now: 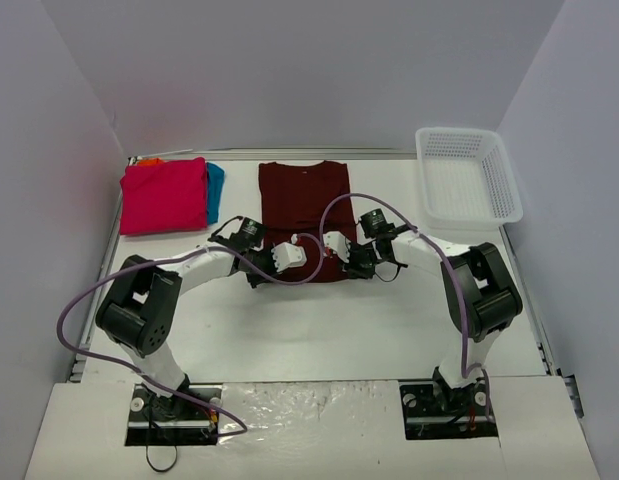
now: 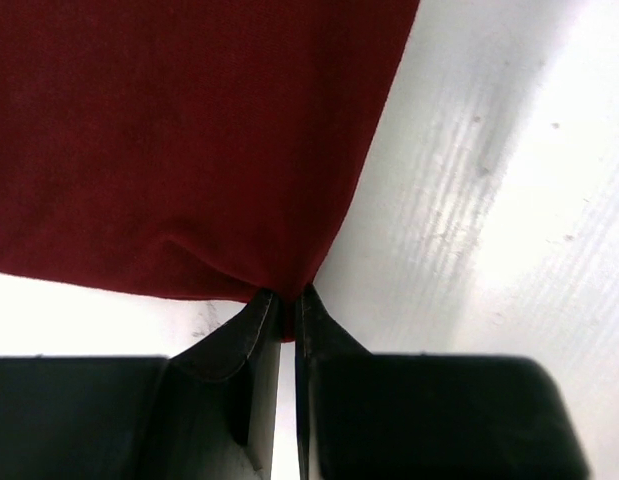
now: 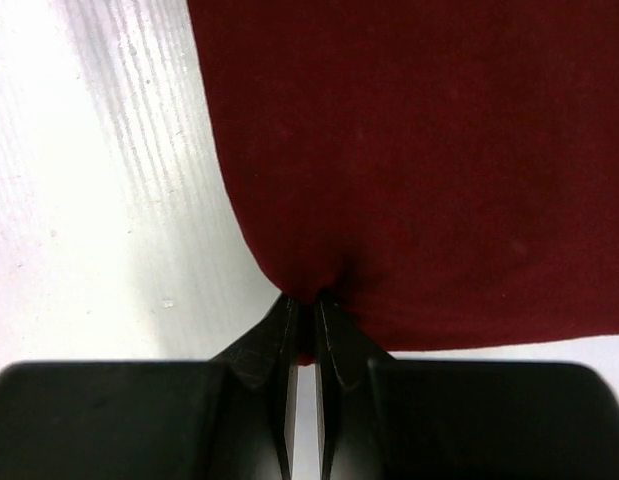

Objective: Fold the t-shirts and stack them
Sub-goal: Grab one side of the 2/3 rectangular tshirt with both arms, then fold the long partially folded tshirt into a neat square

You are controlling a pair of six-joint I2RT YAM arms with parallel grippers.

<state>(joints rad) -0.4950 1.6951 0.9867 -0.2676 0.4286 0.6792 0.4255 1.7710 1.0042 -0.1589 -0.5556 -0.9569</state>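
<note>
The dark maroon t-shirt [image 1: 303, 200] lies flat in the middle of the table as a long narrow rectangle. My left gripper [image 1: 273, 272] is at its near left corner. In the left wrist view the left gripper [image 2: 286, 295] is shut on the maroon cloth [image 2: 189, 130] at that corner. My right gripper [image 1: 342, 268] is at the near right corner. In the right wrist view the right gripper [image 3: 311, 298] is shut on the maroon cloth [image 3: 419, 150], which puckers at the fingertips. A folded bright pink t-shirt [image 1: 164, 195] lies at the far left on a teal one [image 1: 216, 188]. An orange edge [image 1: 149, 160] shows behind them.
A white plastic mesh basket [image 1: 494, 178] stands at the far right. Purple cables [image 1: 339, 205] loop from both arms over the maroon shirt. Grey walls close in the table on three sides.
</note>
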